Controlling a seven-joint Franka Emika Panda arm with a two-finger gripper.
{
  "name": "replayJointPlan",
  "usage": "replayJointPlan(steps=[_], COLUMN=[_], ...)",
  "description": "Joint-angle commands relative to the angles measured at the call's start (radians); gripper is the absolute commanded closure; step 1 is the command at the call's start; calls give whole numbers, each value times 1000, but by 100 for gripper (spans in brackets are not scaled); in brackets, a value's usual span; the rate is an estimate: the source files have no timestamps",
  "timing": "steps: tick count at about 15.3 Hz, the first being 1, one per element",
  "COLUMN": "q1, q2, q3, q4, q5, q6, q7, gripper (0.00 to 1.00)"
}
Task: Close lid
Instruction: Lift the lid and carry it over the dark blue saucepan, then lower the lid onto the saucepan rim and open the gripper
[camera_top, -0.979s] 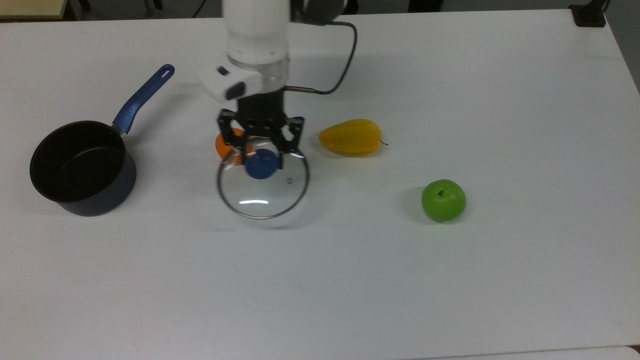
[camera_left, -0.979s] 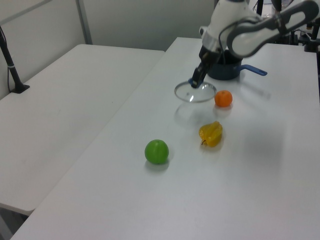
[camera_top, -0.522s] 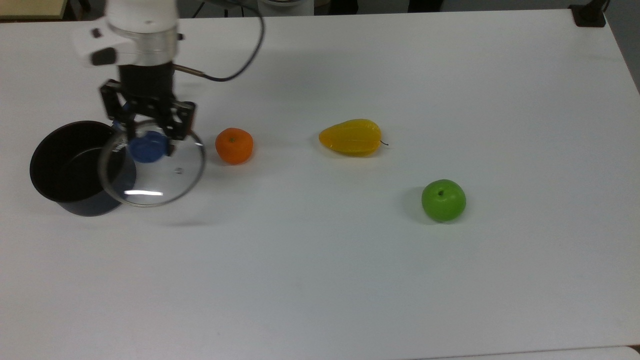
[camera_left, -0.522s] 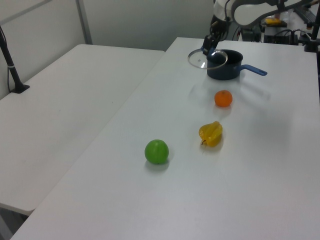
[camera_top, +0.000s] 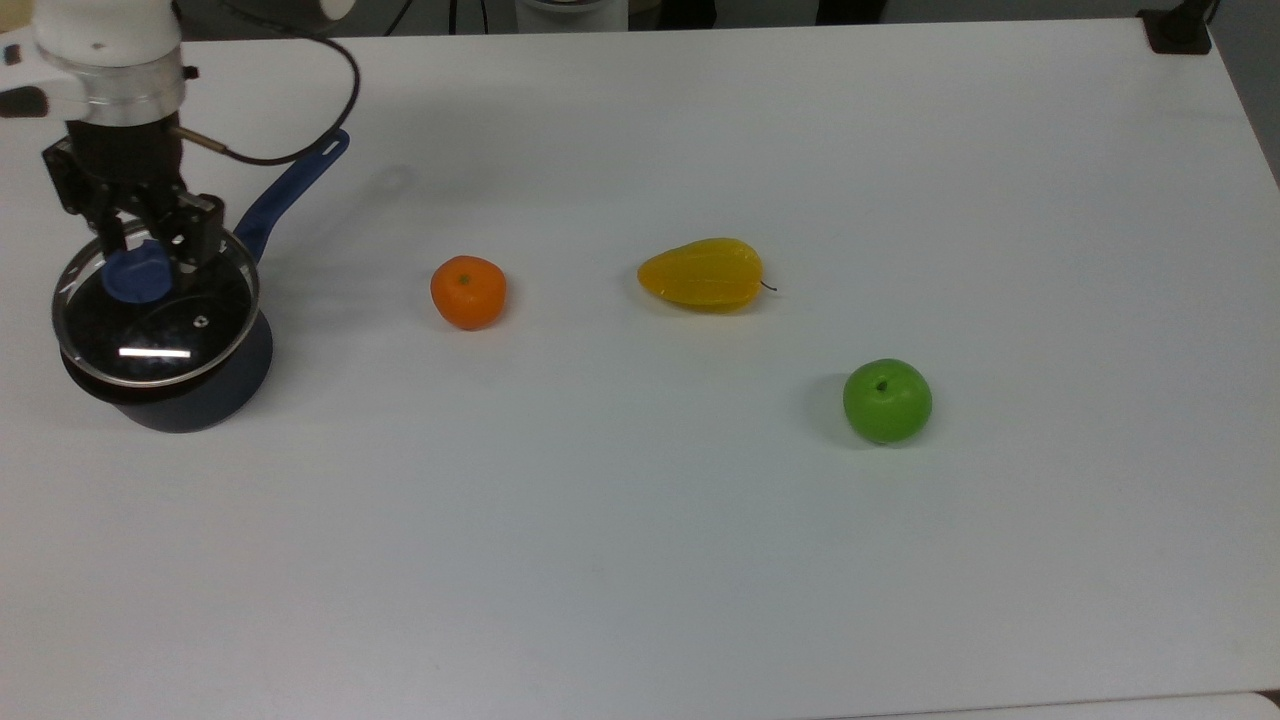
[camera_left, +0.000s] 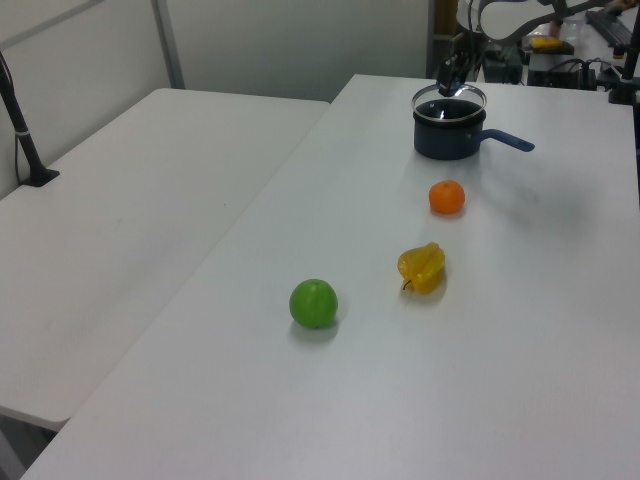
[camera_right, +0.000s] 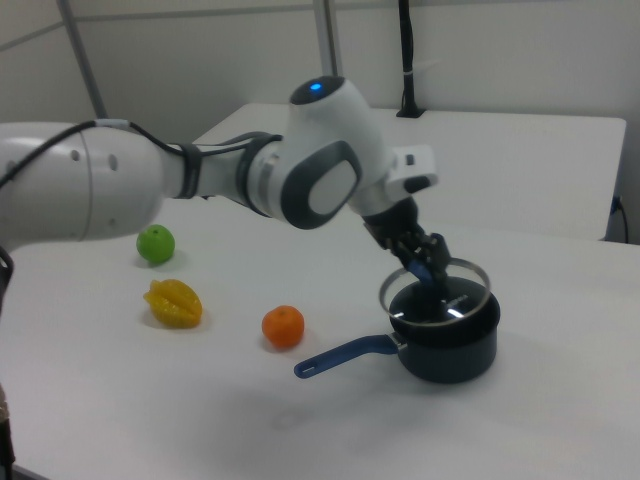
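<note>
The lid (camera_top: 172, 332) is a round clear glass disc with a metal rim and a blue knob (camera_top: 137, 279). My gripper (camera_top: 150, 256) is shut on that knob and holds the lid over the mouth of a dark blue saucepan (camera_top: 190, 405) at the top view's left. In the right view the lid (camera_right: 452, 298) hangs slightly tilted at the saucepan's (camera_right: 455, 350) rim, under the gripper (camera_right: 428, 268). I cannot tell whether the rim touches. In the left view the gripper (camera_left: 447, 80) and lid (camera_left: 450, 100) are above the saucepan (camera_left: 448, 140) at the table's far end.
The saucepan's blue handle (camera_top: 292, 188) points toward the top view's upper right. On the white table (camera_top: 700, 560) lie an orange (camera_top: 468, 291), a yellow star-shaped fruit (camera_top: 702, 274) and a green apple (camera_top: 887, 400), all to the right of the saucepan in the top view.
The gripper carried the lid toward the top view's left, from beside the orange, past the saucepan's edge, to over the saucepan's mouth. The fruits have not moved.
</note>
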Motion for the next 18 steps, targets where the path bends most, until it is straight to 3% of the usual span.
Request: replayJointPlan(steps=[1, 5, 18], q1=[-41, -40, -55], q2=[76, 85, 57], q3=[9, 11, 15], q4=[99, 94, 65], q5=[82, 122, 119], q6=[-25, -25, -97], q7=[-47, -63, -104], gripper=[56, 56, 56])
